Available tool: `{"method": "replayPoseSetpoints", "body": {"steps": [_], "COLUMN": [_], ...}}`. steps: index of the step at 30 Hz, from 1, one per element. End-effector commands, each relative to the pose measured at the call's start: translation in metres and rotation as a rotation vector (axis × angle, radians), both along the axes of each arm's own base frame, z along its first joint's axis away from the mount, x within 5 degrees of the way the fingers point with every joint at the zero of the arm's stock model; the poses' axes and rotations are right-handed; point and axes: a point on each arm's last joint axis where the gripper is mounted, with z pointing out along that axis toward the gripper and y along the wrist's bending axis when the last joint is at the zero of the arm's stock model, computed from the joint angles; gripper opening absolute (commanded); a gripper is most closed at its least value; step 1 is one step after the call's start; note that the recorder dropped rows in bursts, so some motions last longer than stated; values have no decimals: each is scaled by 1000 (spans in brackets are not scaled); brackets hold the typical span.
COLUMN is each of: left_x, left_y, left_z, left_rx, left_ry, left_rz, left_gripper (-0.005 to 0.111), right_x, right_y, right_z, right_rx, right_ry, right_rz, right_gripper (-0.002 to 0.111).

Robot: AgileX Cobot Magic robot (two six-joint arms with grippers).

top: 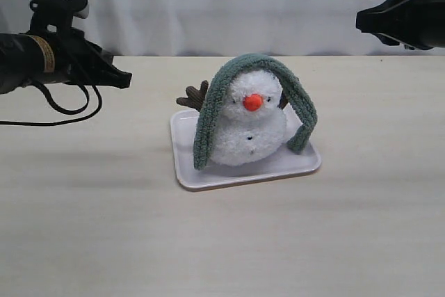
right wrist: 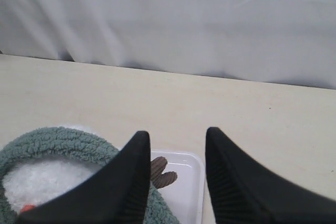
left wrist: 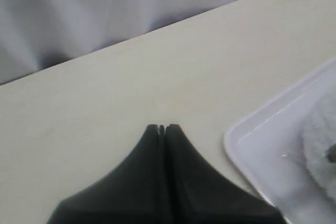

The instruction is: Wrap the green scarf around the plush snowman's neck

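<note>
2 scarf (top: 259,62) ends hang loose off the snowman's (top: 248,137) head, down to the tray (top: 208,180). Soft, light, prob. floppy: pinch near 1 end. L gripper (left wrist: 161,128) shut, empty; R gripper (right wrist: 178,136) part-open, empty. L wrist view shows a tray corner and a bit of the snowman; exterior view shows the whole scarf.

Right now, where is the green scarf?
Mid-frame in the exterior view, the green scarf is draped over the head of the plush snowman, its ends hanging down both sides to the white tray.
</note>
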Motion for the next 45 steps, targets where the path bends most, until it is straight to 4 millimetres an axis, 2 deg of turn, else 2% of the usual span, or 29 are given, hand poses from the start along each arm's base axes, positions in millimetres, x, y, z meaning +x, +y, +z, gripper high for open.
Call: {"method": "replayPoseSetpoints", "body": {"steps": [1, 5, 7, 10, 12, 14, 16, 20, 22, 24, 27, 30, 34, 35, 36, 37, 38, 39, 42, 45], "left_x": [-3, 5, 11, 18, 23, 26, 26, 24, 24, 23, 16, 11, 3, -4, -6, -13, -16, -22, -28, -23], "left_y": [-11, -9, -4, 12, 28, 42, 47, 38, 36, 35, 20, -4, -37, -55, -62, -78, -85, -96, -111, -129], "left_z": [6, 19, 26, 38, 48, 57, 60, 61, 62, 61, 54, 47, 43, 45, 46, 49, 50, 51, 51, 36], "left_rx": [-110, -138, -73, 141, 308, 403, 363, 122, 36, 23, 17, 34, 49, 39, 27, 36, 46, 69, 138, 198], "left_ry": [-5, 14, 9, 5, 43, 94, 181, 425, 448, 460, 498, 461, 383, 359, 344, 294, 273, 235, 157, 74], "left_rz": [4, 73, 112, 216, 345, 415, 394, 90, 18, 12, -32, -91, -193, -288, -328, -443, -489, -571, -665, -673], "left_gripper": [0, 0, 0, 0, 0, 0, 0, 0, 0, 0, 0, 0, 0, 0, 1, 6, 10, 19, 31, 34], "right_x": [-3, 1, 2, 4, 4, 5, 5, 5, 4, 3, 2, 0, -3, -4, -4, -4, -5, -6, -7, -7], "right_y": [-1, 1, 1, 0, 0, 0, 0, 0, 2, 3, 7, 16, 35, 39, 39, 39, 40, 43, 53, 93], "right_z": [2, 2, 0, -2, -3, -3, -4, -5, -5, -5, -5, -5, -4, -5, -5, -4, -4, -4, -6, -29], "right_rx": [2, 16, 18, 12, 11, 11, 10, 14, 24, 35, 50, 52, 38, 27, 18, -6, -9, -9, -18, -120], "right_ry": [-6, 1, 7, 11, 12, 15, 16, 20, 24, 29, 36, 38, 32, 26, 21, 8, 5, 2, 3, 4], "right_rz": [-2, 27, 32, 15, 13, 13, 14, 17, 33, 51, 89, 141, 216, 227, 228, 247, 263, 300, 335, 486], "right_gripper": [34, 34, 34, 34, 34, 34, 34, 34, 34, 34, 34, 35, 46, 48, 47, 47, 46, 44, 33, 10]}}
